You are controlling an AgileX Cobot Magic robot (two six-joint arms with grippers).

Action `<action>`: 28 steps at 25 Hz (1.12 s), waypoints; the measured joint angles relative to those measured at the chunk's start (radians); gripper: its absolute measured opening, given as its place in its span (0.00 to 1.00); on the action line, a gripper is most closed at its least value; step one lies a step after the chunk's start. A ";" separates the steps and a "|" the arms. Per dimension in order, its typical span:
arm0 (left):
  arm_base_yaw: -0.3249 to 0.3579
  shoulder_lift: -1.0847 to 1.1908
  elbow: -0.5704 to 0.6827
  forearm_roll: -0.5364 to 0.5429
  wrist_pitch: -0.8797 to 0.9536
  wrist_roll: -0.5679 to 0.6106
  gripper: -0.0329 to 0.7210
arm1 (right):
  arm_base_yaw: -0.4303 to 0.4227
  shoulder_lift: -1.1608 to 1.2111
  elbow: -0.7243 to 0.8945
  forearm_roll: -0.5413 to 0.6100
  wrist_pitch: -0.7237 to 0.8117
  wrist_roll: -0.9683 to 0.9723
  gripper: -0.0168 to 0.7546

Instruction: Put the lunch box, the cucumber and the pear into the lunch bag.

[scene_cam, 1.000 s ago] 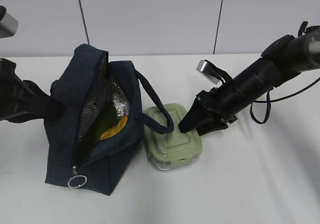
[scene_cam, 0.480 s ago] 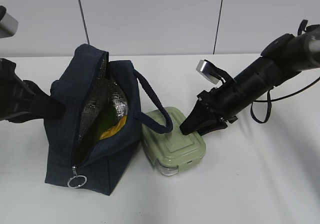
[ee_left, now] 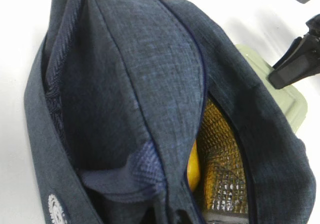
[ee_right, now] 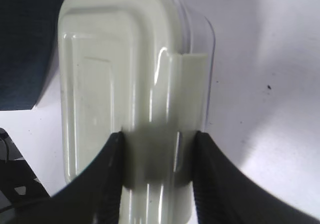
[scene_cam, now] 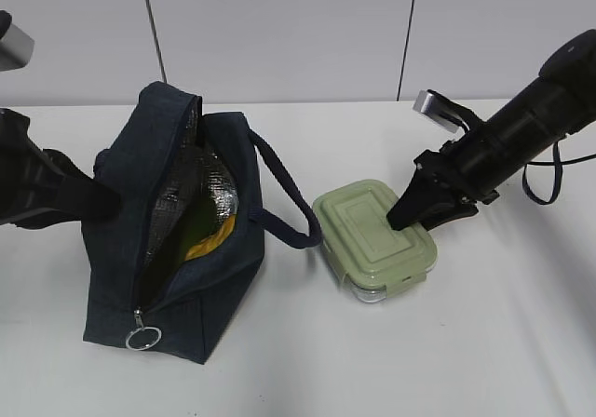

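I have dragged the lunch box point(scene_cam: 376, 238) away from the lunch bag point(scene_cam: 168, 240); a second ago it sat tucked under the handle, now it sits clear under my right pincer point(scene_cam: 402, 220), so lifting it in should be easier. The right wrist view shows what outside hides: both fingers point(ee_right: 107, 176) narrow on the lid's end. My left pincer is shut; its view shows yellow fruit inside.

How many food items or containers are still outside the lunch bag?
1. The lunch box sits on the table right of the lunch bag, with the right gripper at its far end. Yellow and green shapes show inside the bag; more may be hidden.
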 joint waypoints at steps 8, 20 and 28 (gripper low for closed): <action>0.000 0.000 0.000 -0.001 0.000 0.000 0.05 | 0.000 -0.051 0.001 -0.015 -0.012 0.004 0.37; 0.000 0.000 0.000 -0.001 0.000 0.000 0.05 | 0.000 -0.162 0.001 -0.015 0.010 0.004 0.37; 0.000 0.000 0.000 -0.001 0.000 0.000 0.05 | 0.000 -0.249 -0.029 0.045 0.031 0.006 0.37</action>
